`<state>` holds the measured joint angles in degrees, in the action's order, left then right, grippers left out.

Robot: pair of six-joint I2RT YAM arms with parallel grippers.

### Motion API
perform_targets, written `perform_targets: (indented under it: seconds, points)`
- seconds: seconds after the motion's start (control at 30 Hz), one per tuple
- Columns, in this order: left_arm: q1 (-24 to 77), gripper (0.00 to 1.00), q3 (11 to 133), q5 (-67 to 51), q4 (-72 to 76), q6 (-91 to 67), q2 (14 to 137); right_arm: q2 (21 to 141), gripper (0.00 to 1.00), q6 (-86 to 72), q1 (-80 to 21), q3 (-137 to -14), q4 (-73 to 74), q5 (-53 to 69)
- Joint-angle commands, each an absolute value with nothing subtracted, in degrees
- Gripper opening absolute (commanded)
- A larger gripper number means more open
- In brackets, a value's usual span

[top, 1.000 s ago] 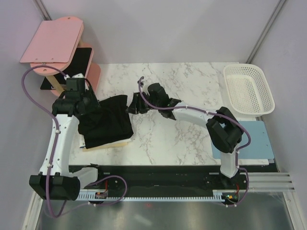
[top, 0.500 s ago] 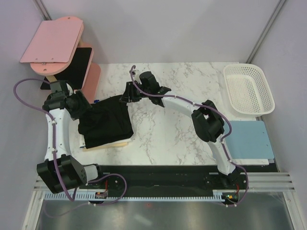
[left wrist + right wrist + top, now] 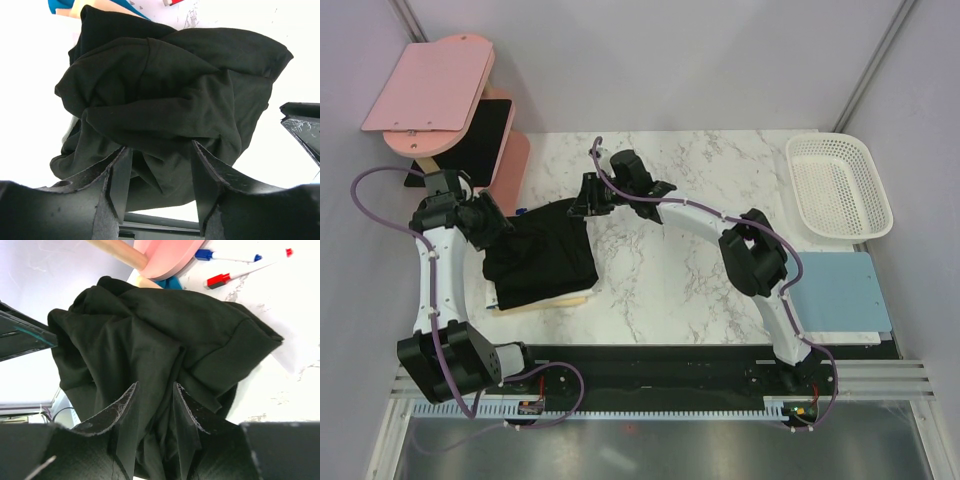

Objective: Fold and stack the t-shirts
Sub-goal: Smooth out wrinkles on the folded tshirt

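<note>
The black t-shirts point(image 3: 545, 260) lie in a rumpled heap at the left of the marble table, on a tan board point(image 3: 548, 300). My left gripper point(image 3: 500, 225) is at the heap's left edge. In the left wrist view it point(image 3: 160, 146) is open, with its empty fingers above the t-shirts point(image 3: 165, 90). My right gripper point(image 3: 582, 203) is at the heap's far right corner. In the right wrist view it point(image 3: 155, 384) stands open but narrower, hovering above the t-shirts point(image 3: 150, 330). No print shows.
A pink two-tier stand point(image 3: 430, 90) with a black board point(image 3: 480, 135) rises at the back left, close to the left arm. A white basket point(image 3: 840, 185) sits back right and a light blue mat point(image 3: 835, 290) front right. Red point(image 3: 220, 279) and blue point(image 3: 215, 255) markers lie beyond the heap.
The left arm has moved only a little, its gripper now at the heap's left edge. The right gripper moved up and left onto the far corner. Only the right jaws have narrowed.
</note>
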<state>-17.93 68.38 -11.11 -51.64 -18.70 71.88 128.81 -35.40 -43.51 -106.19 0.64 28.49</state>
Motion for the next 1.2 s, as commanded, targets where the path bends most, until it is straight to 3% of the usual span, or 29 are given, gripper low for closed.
perform_targets:
  seconds: [0.0, 0.13, 0.23, 0.27, 0.37, 0.4, 0.53, 0.57, 1.17]
  points:
    - [-18.3, 0.54, 68.0, -12.2, -49.6, -17.0, 72.6, 130.3, 0.4, -37.1, -44.6, -108.1, -1.8, 30.4]
    - [-18.3, 0.51, 67.3, -11.6, -48.9, -17.1, 73.0, 132.4, 0.42, -37.9, -45.1, -109.8, -1.3, 31.4]
    - [-18.2, 0.37, 67.2, -11.1, -48.6, -16.9, 73.4, 133.2, 0.45, -38.2, -45.4, -110.0, -1.2, 31.6]
    - [-18.4, 0.23, 67.2, -11.0, -48.5, -16.9, 73.6, 133.2, 0.46, -38.1, -45.4, -109.9, -1.2, 31.6]
    - [-18.4, 0.02, 67.5, -10.5, -48.5, -17.0, 73.9, 133.3, 0.45, -38.2, -45.5, -109.7, -1.5, 31.5]
    - [-18.4, 0.02, 67.7, -10.2, -48.5, -17.0, 73.8, 133.3, 0.43, -38.2, -45.4, -109.6, -1.6, 31.3]
    - [-18.5, 0.02, 68.6, -7.7, -49.0, -17.1, 73.7, 132.7, 0.06, -38.9, -45.5, -108.0, -4.0, 30.9]
    - [-18.5, 0.02, 68.7, -7.4, -49.0, -17.1, 73.7, 132.5, 0.03, -39.3, -45.4, -107.5, -4.5, 30.2]
    - [-18.8, 0.02, 72.0, 5.7, -46.9, -18.5, 78.0, 131.6, 0.0, -42.9, -44.7, -100.6, -12.8, 25.9]
